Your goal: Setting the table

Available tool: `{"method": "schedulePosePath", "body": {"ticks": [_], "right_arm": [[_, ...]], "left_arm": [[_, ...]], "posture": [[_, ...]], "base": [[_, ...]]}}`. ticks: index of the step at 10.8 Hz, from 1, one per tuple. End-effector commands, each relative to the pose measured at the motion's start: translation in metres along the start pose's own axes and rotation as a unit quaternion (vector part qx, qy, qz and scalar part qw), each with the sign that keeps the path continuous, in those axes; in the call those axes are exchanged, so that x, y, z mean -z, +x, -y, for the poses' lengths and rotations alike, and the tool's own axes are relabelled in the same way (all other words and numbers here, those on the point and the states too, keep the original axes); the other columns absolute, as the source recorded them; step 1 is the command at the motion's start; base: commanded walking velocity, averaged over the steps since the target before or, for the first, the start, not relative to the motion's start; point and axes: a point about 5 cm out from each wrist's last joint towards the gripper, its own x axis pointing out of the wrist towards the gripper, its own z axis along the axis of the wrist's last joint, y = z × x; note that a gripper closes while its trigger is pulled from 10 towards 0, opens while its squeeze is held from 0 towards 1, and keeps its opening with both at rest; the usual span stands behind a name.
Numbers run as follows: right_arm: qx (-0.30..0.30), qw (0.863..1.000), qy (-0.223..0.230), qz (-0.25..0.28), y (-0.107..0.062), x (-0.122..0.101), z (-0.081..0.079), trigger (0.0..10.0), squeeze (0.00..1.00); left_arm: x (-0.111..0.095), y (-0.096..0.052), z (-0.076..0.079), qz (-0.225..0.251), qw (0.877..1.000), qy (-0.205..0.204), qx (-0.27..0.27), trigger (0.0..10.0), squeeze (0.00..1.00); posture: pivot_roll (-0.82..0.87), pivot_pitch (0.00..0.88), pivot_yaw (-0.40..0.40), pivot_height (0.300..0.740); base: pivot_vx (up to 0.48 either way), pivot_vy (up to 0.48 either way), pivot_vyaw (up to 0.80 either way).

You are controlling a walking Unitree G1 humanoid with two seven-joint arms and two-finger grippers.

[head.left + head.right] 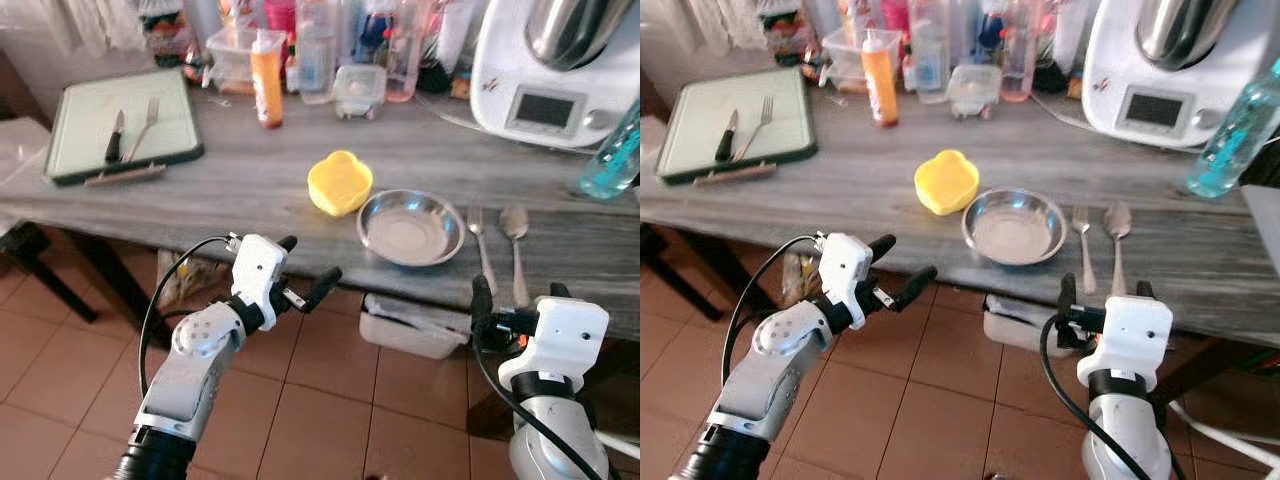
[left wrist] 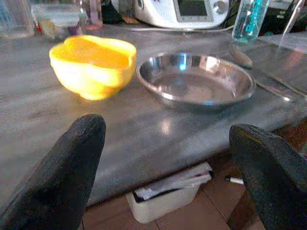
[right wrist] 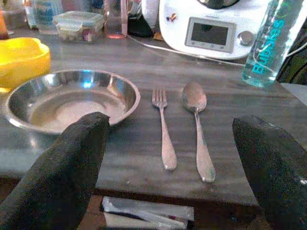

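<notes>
Peeking under the table [image 1: 250,190], a bin [image 1: 415,325] half hidden.

Clutter along the back of the grey wooden table [image 1: 250,185].
A white kitchen machine [image 1: 545,75] with a display stands beside a blue-tinted plastic bottle [image 1: 612,160]; an orange squeeze bottle [image 1: 266,80] and a lidded clear container [image 1: 359,90] stand nearby.

bottle [image 3: 268,45] at 2 o'clock on the table | turquoise lettering running up its clear side, reads roughly "BUBBLES", last letters uncertain || white kitchen machine [image 3: 211,28] beside the bottle | grey display, no digits legible || small print on jars at the back | too blurred to read
</notes>
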Motion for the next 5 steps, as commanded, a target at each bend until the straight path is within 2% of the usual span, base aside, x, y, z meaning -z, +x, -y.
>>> {"method": "schedulePosePath", "body": {"ticks": [1,5], "right_arm": [[0.004,1.000,-0.001,0.000,-0.0004,0.0001,0.0017,10.0,0.00],[0.004,1.000,0.000,-0.003,-0.0009,0.0017,0.0009,10.0,0.00]], "left_arm": [[0.0003,0.0007,-0.0004,-0.003,1.000,0.007,0.001,10.0,0.00],[0.0019,0.0004,-0.0004,-0.005,1.000,0.006,0.003,10.0,0.00]], "posture": [[-0.04,0.084,0.023,0.740],[-0.04,0.088,0.026,0.740]], "base": [[-0.285,0.000,0.00],[-0.317,0.000,0.00]]}}
